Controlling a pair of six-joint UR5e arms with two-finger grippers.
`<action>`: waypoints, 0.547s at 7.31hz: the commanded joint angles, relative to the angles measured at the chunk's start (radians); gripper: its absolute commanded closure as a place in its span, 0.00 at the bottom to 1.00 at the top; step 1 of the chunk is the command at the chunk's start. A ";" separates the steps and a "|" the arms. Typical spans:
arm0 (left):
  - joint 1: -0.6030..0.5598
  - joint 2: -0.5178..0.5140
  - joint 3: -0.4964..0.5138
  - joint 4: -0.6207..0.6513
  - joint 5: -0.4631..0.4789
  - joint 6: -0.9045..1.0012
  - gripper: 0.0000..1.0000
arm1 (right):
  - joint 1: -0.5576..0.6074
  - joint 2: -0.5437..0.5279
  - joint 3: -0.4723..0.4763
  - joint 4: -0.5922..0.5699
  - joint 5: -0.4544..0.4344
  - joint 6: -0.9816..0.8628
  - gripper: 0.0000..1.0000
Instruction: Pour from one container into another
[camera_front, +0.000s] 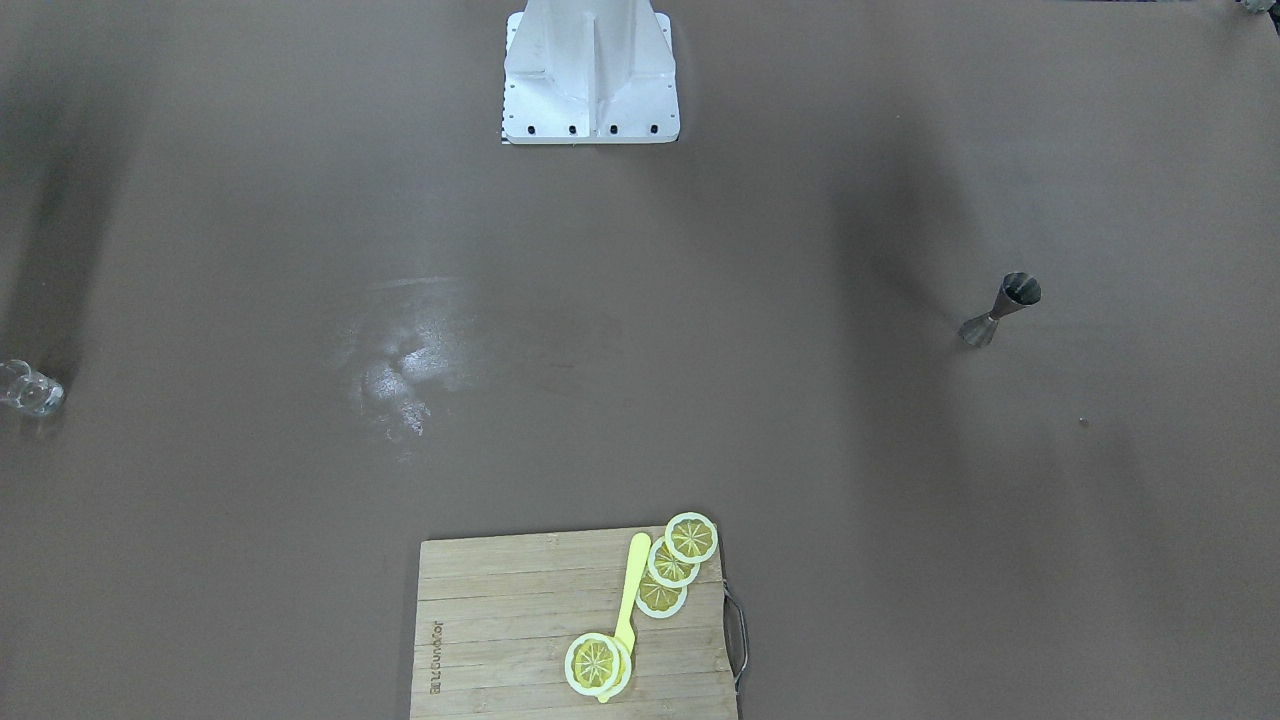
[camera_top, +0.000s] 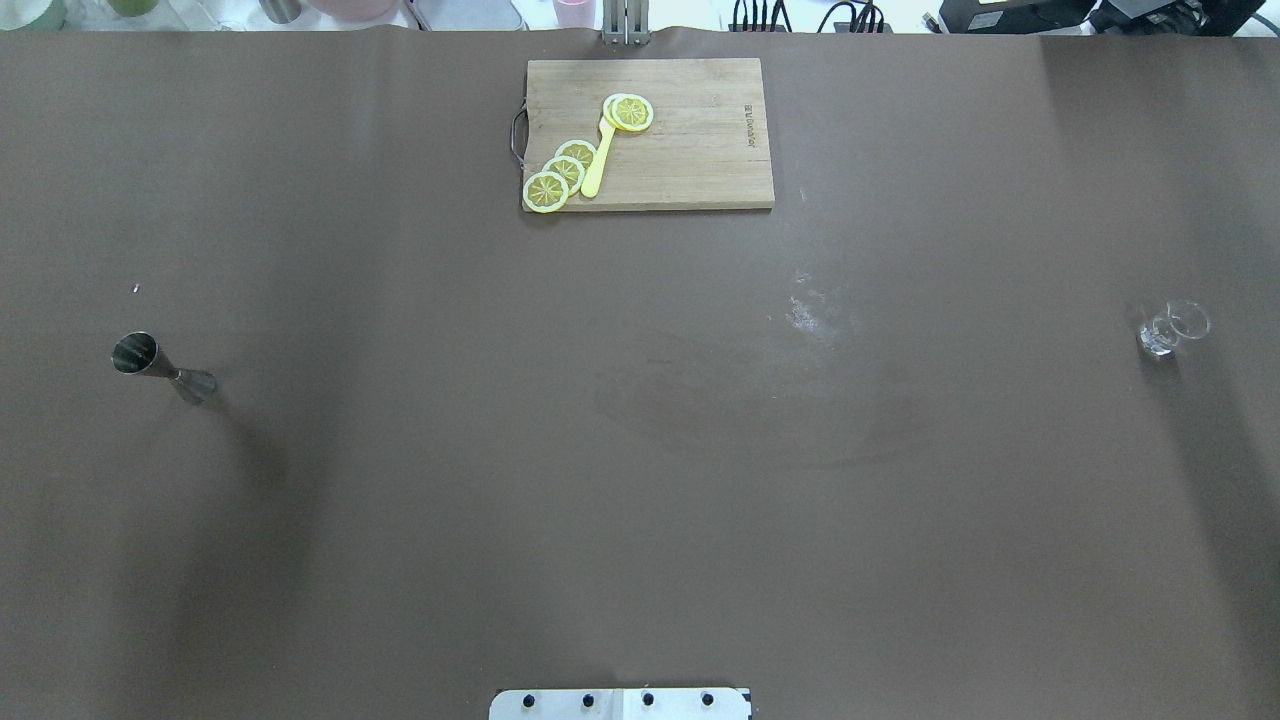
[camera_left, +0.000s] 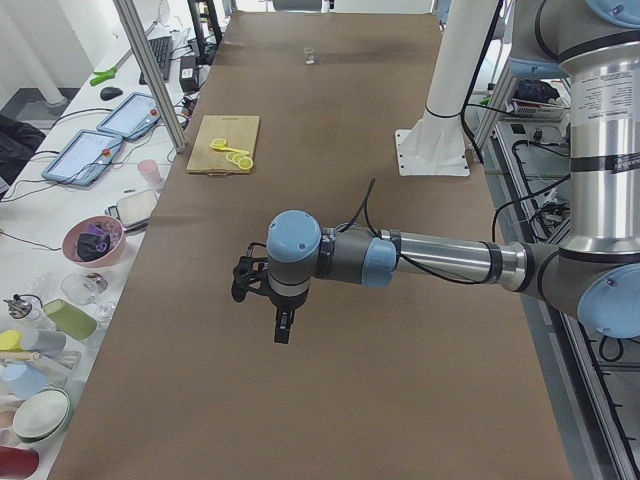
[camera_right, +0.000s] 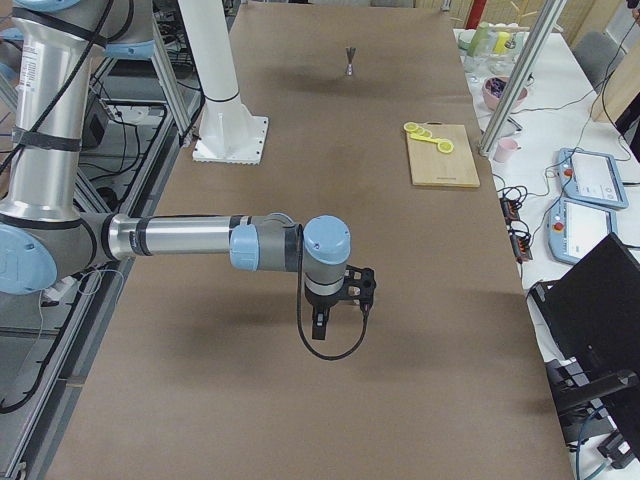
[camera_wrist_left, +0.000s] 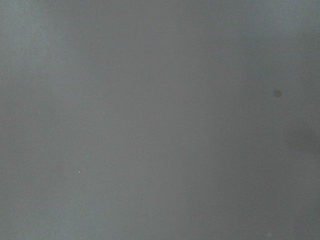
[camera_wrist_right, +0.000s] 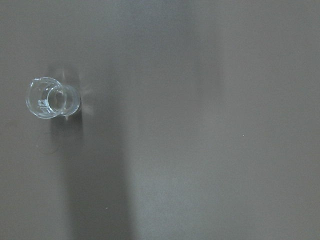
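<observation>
The steel jigger (camera_top: 160, 368) stands upright well off the cutting board's (camera_top: 690, 150) left side and the clear glass (camera_top: 1170, 328) well off its right, apparently one vessel per arm. Both rest untouched on the desk (camera_top: 640, 450). How far the left fingers (camera_left: 284, 326) and right fingers (camera_right: 320, 322) are parted cannot be told.

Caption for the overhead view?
Grey steel hourglass jigger far left, small clear glass cup far right, wooden cutting board with lemon slices at the far edge.

Jigger (camera_front: 1000, 310): dull grey metal, you'll find.
Glass (camera_wrist_right: 51, 98): clear and glossy.
Board (camera_top: 700, 150): pale matt wood.
Table (camera_top: 640, 450): smooth, matt.
</observation>
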 joint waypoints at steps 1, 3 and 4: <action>0.002 -0.001 0.003 -0.117 0.004 -0.094 0.03 | 0.000 0.002 0.003 0.000 0.003 0.000 0.00; 0.006 -0.007 -0.006 -0.242 0.010 -0.229 0.03 | 0.000 0.016 -0.002 0.000 0.021 -0.006 0.00; 0.008 -0.029 -0.026 -0.243 0.012 -0.254 0.03 | 0.000 0.020 -0.004 0.000 0.021 -0.006 0.00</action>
